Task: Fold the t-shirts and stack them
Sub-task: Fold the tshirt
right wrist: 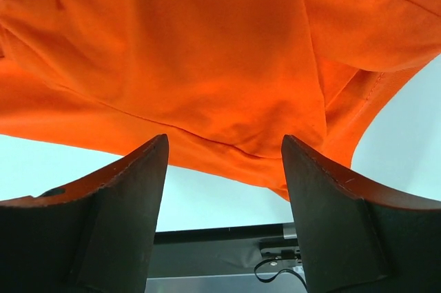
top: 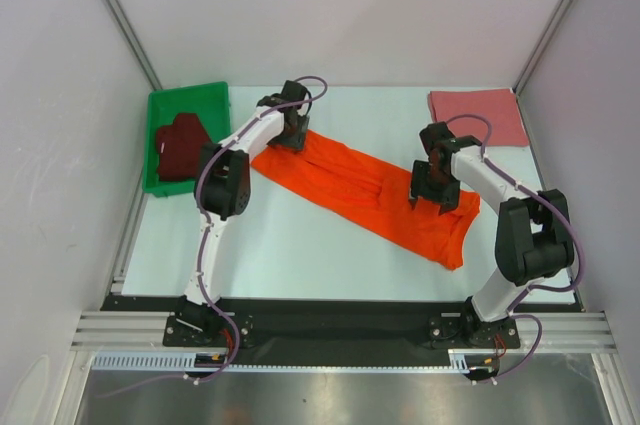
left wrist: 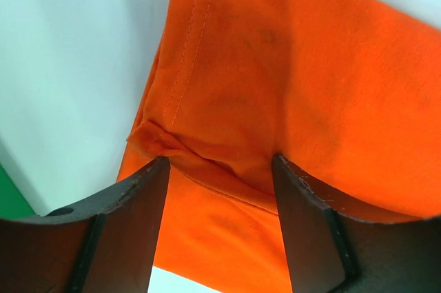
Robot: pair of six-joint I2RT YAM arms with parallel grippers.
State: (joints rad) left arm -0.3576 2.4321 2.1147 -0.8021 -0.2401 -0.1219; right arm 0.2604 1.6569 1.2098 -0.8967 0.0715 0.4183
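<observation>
Finds the left gripper (top: 290, 131) released, jaws spread wide and pinching nothing, poised low at the upper-left end of the orange t-shirt (top: 372, 190), left of centre in the upper half of the top view. From the left wrist, shows the same gripper (left wrist: 220, 169) straddling a small raised ridge of orange cloth near a stitched hem, with bare white table (left wrist: 69, 65) to the left. Finds the right gripper (top: 436, 191) likewise released, hanging over the lower-right part of the same shirt, right of centre. From the right wrist, shows that gripper (right wrist: 224, 148) wide apart above layered orange folds, clamping nothing. Places the orange t-shirt across the middle of the table as a long diagonal band from upper left to lower right, narrowed lengthwise but wrinkled and not yet squared into a packet. Places the dusty pink t-shirt (top: 478, 117) in the upper right corner, lying flat as a tidy rectangle, apparently folded already. Places the dark maroon t-shirt (top: 182, 145) at the upper left, crumpled inside the green bin (top: 190, 93), untouched by either arm. Judges one shirt of three finished, a second partway through, a third not begun. Leaves to do: closing on the two ends of the orange shirt, doubling it over, setting it on the pink one, then fetching, folding and stacking the maroon one.
</observation>
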